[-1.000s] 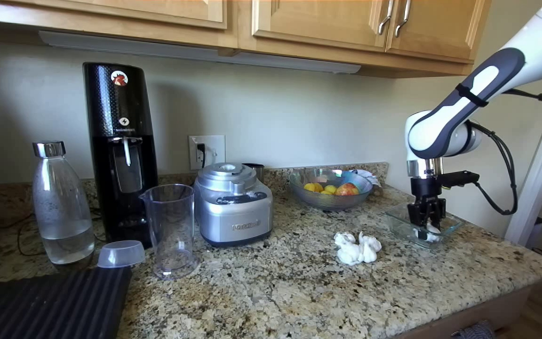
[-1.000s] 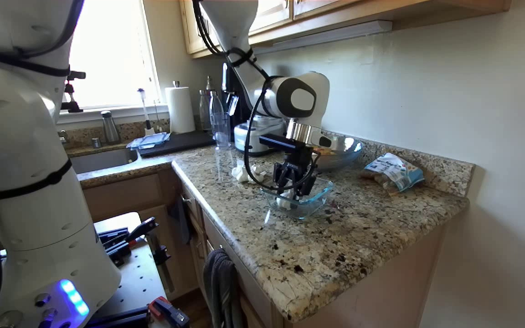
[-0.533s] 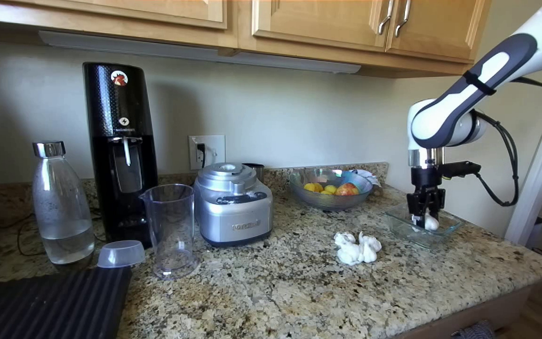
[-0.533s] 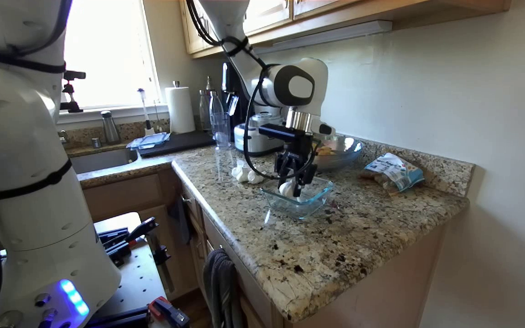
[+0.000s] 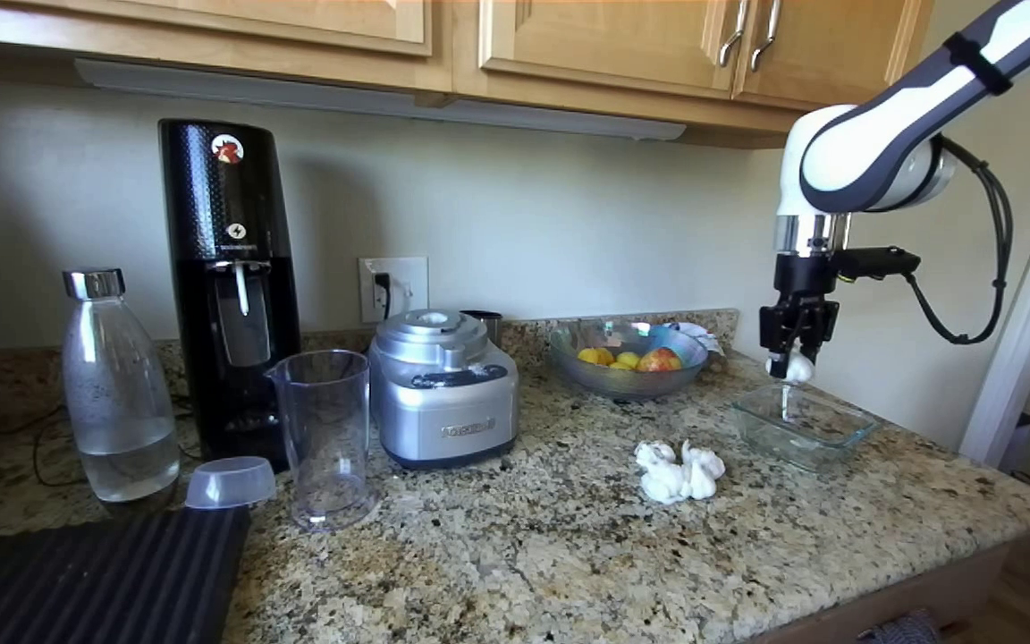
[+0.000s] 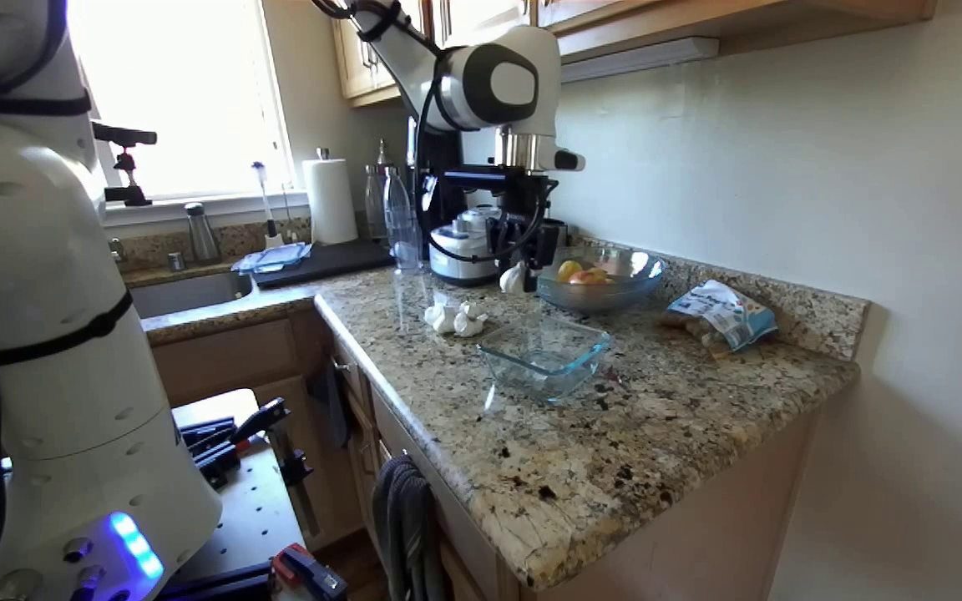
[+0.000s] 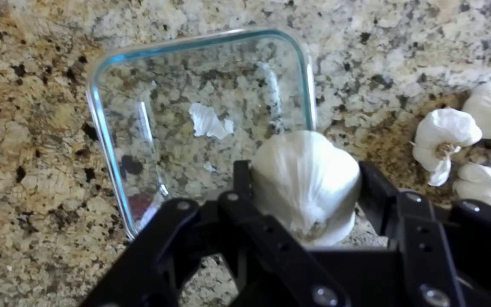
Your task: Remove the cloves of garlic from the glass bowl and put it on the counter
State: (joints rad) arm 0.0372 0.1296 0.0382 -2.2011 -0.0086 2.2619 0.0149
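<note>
- Gripper [image 7: 304, 182]: clasping one garlic [image 7: 306, 187], wrist view's lower centre, clear of the bowl [image 7: 164, 49].
- Garlic: likely light, firm, skin papery, slippery; pinch across its widest part.
- Other garlic [image 7: 446, 130]: right edge, on the counter [image 7: 36, 149].

Bright window [image 6: 180, 92], pale wall [image 6: 798, 184], light-wood upper cabinets [image 5: 613, 49], metal handles [image 5: 771, 34], white outlet [image 5: 397, 288]

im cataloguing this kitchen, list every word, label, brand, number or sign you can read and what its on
No word or number is legible.
Lightning-bolt sign: on the black soda maker.
Small lettering under the bolt: too small to read.
Round sticker near the soda maker's top: red picture, no readable words.
Front lettering on the silver food processor: too blurred to read.
Print on the blue-and-white bag: too blurred to read.
</note>
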